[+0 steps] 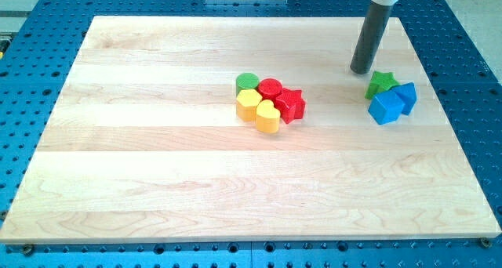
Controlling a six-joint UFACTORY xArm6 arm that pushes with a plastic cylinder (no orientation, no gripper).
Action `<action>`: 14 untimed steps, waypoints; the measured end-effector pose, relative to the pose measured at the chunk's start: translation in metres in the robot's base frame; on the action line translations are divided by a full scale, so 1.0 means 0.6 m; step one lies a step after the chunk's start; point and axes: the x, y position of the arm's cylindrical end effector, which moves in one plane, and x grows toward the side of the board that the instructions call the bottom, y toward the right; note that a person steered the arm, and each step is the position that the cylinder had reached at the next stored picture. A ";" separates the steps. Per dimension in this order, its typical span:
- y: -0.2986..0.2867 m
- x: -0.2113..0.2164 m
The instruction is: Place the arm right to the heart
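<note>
Two clusters on board. Middle one: green cylinder, red cylinder, yellow hexagon, yellow heart, red star, all touching. Right one: green star, two blue blocks. My tip sits just upper-left of green star, well apart from heart. No fingers, just a bare rod holding nothing. Not done yet; tip likely needs to travel left and down, stopping just right of heart, beside red star.

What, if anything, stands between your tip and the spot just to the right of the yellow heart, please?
The red star does. It sits pressed against the yellow heart on its right side, filling the spot I want. My tip is further toward the view's upper right, beside the green star, with bare board between it and the red star.
</note>
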 end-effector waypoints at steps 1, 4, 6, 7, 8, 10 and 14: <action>0.000 0.010; -0.143 0.198; -0.253 0.123; -0.251 0.107; -0.243 0.074; -0.210 0.029; -0.194 0.144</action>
